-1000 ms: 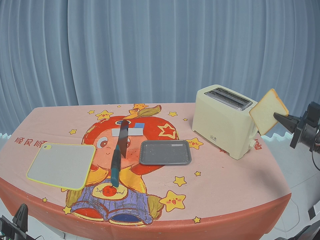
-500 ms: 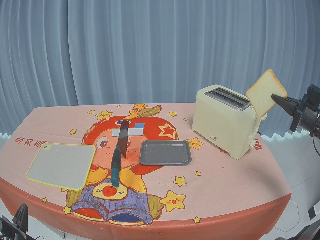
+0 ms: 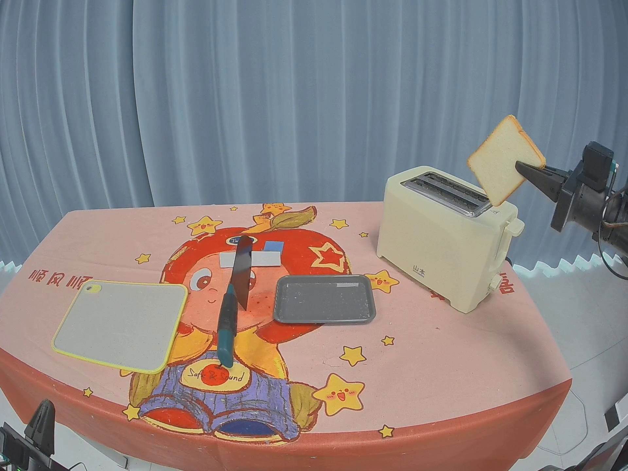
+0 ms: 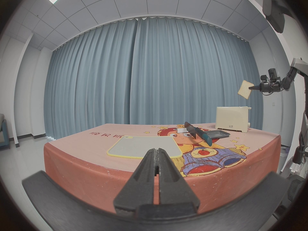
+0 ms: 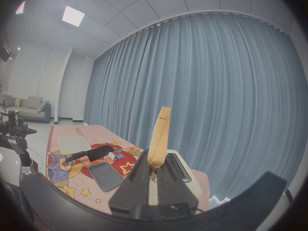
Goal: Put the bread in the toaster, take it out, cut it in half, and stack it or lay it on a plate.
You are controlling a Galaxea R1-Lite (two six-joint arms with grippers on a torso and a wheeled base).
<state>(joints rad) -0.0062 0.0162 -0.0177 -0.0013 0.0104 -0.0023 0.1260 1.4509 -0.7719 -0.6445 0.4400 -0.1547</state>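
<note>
My right gripper (image 3: 523, 165) is shut on a slice of bread (image 3: 504, 159) by one corner, holding it tilted in the air above the right end of the cream toaster (image 3: 445, 237). In the right wrist view the bread (image 5: 159, 141) stands edge-on between the fingers (image 5: 138, 174), over the toaster's slots (image 5: 178, 167). My left gripper (image 4: 156, 164) is shut and holds nothing, low in front of the table's near left edge. A grey plate (image 3: 324, 299) lies mid-table, with a knife (image 3: 234, 296) and a cutting board (image 3: 120, 324) to its left.
The table (image 3: 458, 361) wears a pink cartoon cloth. Small blue and white cards (image 3: 258, 256) lie behind the knife. A blue curtain hangs behind the table. Bare cloth lies in front of the plate and the toaster.
My right gripper has lifted the bread up and leftward, from beside the toaster's right end to above it. Nothing on the table has moved.
</note>
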